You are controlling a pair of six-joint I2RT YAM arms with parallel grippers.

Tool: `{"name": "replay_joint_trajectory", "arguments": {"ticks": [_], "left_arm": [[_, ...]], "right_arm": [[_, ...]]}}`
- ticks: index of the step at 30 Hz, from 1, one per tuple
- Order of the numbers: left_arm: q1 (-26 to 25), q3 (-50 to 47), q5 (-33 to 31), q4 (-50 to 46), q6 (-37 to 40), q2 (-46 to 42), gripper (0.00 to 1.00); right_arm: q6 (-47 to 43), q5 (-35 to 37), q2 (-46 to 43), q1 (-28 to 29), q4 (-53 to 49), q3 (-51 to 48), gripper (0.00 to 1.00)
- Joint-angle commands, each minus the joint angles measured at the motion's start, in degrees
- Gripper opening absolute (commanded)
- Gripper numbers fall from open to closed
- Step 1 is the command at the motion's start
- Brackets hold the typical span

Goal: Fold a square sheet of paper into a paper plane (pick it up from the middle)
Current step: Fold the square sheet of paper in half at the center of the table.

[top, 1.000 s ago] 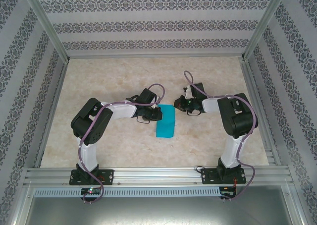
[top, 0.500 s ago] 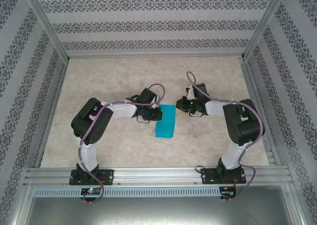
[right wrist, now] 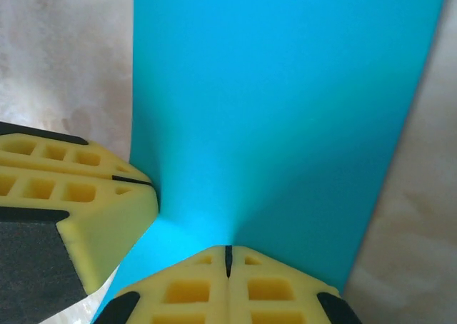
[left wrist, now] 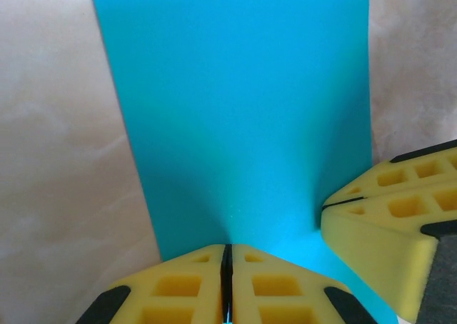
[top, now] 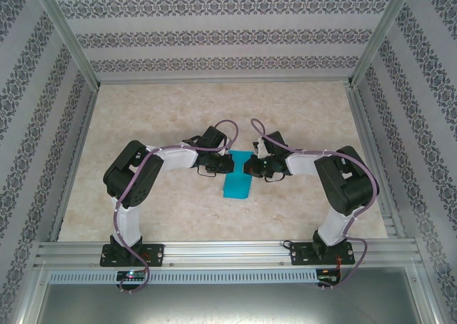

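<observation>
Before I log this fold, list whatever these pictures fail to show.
Top view: far end of the paper sheet, partly covered by the left gripper and right gripper.
Wrist views: pinched edge, behind yellow fingers.
Right wrist view: sheet's other end, cut by the top edge.
Creases or layers: too faint anywhere.

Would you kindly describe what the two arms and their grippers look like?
The left arm and right arm have black joints, white links and a purple cable looped along each, on black bases. The left gripper and right gripper have yellow fingers with square cut-outs and black backing.
</observation>
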Motion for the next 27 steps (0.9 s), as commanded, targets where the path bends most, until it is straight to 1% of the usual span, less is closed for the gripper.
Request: {"name": "replay_joint_trajectory", "arguments": {"ticks": [1,5,10,16,20,22,27], "left_arm": [[0.31,-2.73,-6.50,-11.15,1.76,5.33,0.13],[0.40,-2.58,-6.88,-11.76,1.93,5.24,0.13],[0.45,-2.35,-7.12,-12.39,2.36,5.33,0.13],[0.49,-2.21,-6.92,-12.47,2.33,5.50,0.13],[0.49,-1.99,-6.70,-12.56,2.43,5.50,0.13],[0.49,-1.91,-6.63,-12.56,2.38,5.57,0.13],[0.49,-1.68,-6.57,-12.82,2.66,5.50,0.13]], "right_arm": [[-3.11,1.84,0.36,0.02,-3.43,-1.37,0.04],[-5.55,2.23,-0.16,-1.38,-6.02,-2.46,0.04],[-7.48,3.41,-3.04,-2.15,-9.04,-4.56,0.04],[-6.83,2.67,-6.83,-1.29,-11.15,-4.98,0.04],[-3.59,1.61,-9.06,0.01,-8.56,-3.24,0.04],[-2.72,1.22,-8.44,0.84,-7.38,-1.74,0.04],[-3.41,0.93,-3.43,2.75,-7.35,1.72,0.04]]}}
